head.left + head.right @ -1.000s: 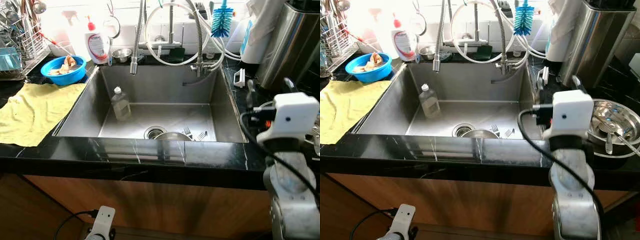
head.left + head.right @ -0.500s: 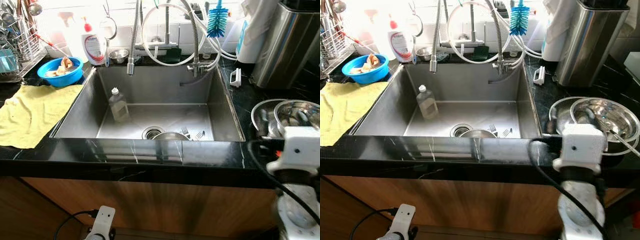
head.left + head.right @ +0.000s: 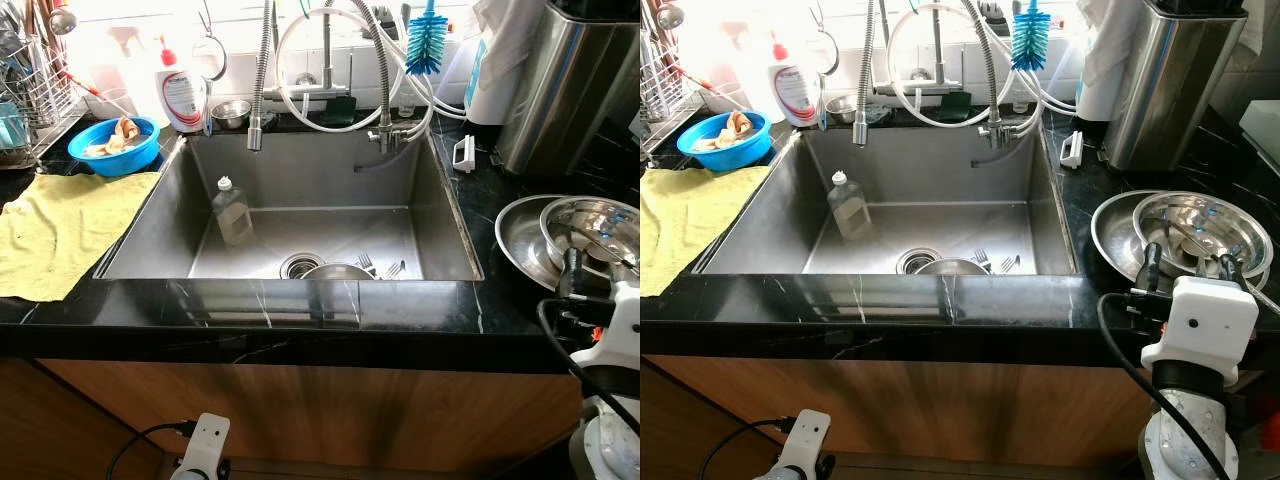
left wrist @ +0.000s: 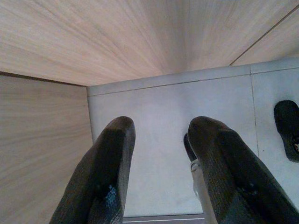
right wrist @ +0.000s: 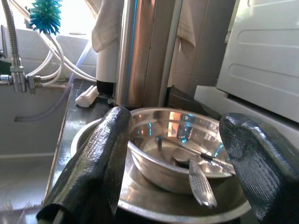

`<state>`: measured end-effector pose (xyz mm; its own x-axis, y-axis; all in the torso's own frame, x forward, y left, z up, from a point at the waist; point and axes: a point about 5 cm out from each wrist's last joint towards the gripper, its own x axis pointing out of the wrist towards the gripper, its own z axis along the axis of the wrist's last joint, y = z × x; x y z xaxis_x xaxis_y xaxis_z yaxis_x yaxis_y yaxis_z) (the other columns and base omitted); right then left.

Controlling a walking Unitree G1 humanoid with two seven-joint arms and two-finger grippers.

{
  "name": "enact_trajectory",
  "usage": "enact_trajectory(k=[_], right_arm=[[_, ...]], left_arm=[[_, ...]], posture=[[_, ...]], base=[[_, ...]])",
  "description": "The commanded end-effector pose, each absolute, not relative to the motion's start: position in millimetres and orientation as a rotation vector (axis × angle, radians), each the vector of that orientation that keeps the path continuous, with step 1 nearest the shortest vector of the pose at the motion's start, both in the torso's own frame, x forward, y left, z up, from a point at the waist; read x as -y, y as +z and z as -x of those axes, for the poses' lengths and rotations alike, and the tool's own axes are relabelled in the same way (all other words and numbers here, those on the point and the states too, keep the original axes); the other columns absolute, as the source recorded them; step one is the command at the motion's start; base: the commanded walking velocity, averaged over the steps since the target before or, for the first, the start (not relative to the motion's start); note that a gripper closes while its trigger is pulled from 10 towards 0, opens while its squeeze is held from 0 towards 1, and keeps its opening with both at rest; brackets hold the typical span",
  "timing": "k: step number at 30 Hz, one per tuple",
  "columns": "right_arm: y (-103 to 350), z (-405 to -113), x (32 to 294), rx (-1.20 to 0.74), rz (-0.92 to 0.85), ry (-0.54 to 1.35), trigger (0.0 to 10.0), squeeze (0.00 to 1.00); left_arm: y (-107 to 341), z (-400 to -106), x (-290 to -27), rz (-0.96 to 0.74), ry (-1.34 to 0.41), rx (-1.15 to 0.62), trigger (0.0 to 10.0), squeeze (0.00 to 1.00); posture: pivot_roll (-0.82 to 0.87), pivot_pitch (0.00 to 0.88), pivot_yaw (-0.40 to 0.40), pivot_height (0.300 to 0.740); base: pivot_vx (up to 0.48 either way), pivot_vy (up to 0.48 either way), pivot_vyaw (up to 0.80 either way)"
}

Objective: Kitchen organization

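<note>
Two stacked steel bowls (image 3: 1205, 225) sit on the black counter to the right of the sink, and the upper one (image 5: 159, 140) holds a spoon (image 5: 201, 184) and other cutlery. My right gripper (image 3: 1188, 268) is open, low at the counter's front edge, with its fingers pointing at the near rim of the bowls and nothing between them. In the steel sink (image 3: 930, 170) stand a clear bottle (image 3: 847, 205), a small steel bowl (image 3: 950, 267) by the drain and several forks (image 3: 995, 263). My left gripper (image 4: 159, 135) hangs open near the floor by the wooden cabinet.
A tall steel canister (image 3: 1170, 85) stands behind the bowls. A yellow cloth (image 3: 680, 215), a blue bowl (image 3: 725, 140) of scraps, a dish soap bottle (image 3: 795, 90) and a dish rack (image 3: 25, 90) are left of the sink. Faucet hoses and a blue brush (image 3: 1030, 35) hang over its back.
My right arm has dropped from over the counter to its front edge, uncovering the stacked bowls. The camera has shifted slightly. The left arm still hangs.
</note>
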<state>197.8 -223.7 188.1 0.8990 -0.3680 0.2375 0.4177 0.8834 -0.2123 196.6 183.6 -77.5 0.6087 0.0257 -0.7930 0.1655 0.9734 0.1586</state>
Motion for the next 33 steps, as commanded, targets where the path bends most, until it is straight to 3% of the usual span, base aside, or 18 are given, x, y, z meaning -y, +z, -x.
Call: enact_trajectory(k=[1, 32, 33], right_arm=[[193.8, -196.4, 221.2, 0.217, 0.251, -0.413, 10.0, 0.0], [175.1, -204.4, 220.3, 0.085, 0.216, -0.451, 9.8, 0.0], [175.1, -204.7, 220.3, 0.085, 0.214, -0.452, 1.3, 0.0]], left_arm=[[-78.7, -193.3, -188.5, -0.243, -0.081, -0.926, 10.0, 0.0], [-78.1, -194.7, -187.4, -0.239, -0.078, -0.924, 10.0, 0.0], [-78.1, -194.8, -187.4, -0.239, -0.078, -0.924, 10.0, 0.0]], posture=[[-0.21, 0.0, 0.073, 0.74], [-0.21, 0.0, 0.069, 0.74], [-0.21, 0.0, 0.069, 0.74]], base=[[0.0, 0.0, 0.0], [0.0, 0.0, 0.0], [0.0, 0.0, 0.0]])
